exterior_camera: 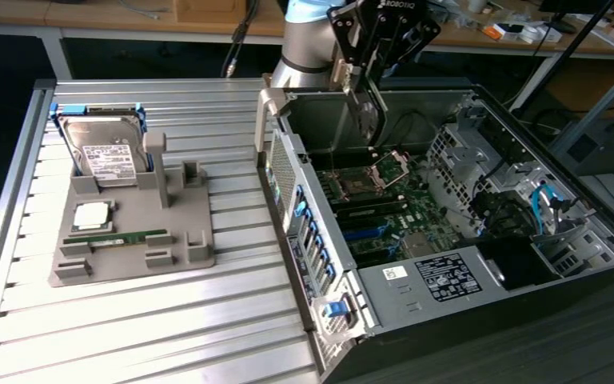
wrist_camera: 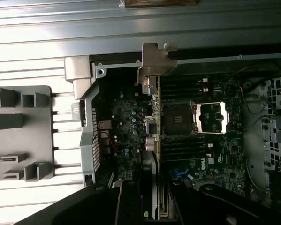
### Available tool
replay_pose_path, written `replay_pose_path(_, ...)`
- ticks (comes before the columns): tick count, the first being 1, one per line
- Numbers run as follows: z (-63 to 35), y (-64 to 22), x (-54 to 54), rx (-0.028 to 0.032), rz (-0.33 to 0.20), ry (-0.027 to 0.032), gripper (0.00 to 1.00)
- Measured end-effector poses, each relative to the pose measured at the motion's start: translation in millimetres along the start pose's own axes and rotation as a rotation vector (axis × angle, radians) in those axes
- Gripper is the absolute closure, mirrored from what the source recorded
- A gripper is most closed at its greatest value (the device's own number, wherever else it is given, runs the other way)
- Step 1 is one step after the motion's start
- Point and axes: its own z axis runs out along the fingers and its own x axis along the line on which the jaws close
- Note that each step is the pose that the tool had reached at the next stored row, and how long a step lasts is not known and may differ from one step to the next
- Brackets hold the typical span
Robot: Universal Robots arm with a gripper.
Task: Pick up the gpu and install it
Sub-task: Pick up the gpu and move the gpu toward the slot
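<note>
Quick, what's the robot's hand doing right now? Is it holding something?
Hand: closed on the gpu, holding it over the open computer case.

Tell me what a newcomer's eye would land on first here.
The open computer case lies on the exterior view's right, motherboard exposed. Above it the gripper holds the gpu edge-down over the board. On the exterior view's left, a grey tray carries a hard drive propped on end.

Your ribbed silver aluminium table (exterior_camera: 137, 336) carries an open black computer case (exterior_camera: 285, 172); on the exterior view's left of it lies a grey plastic parts holder (exterior_camera: 125, 260).
</note>
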Motion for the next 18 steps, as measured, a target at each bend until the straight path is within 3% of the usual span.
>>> replay_pose_path(18, 6.3, -0.1, -10.2, 0.0023, 0.000, 0.0000, 0.73)
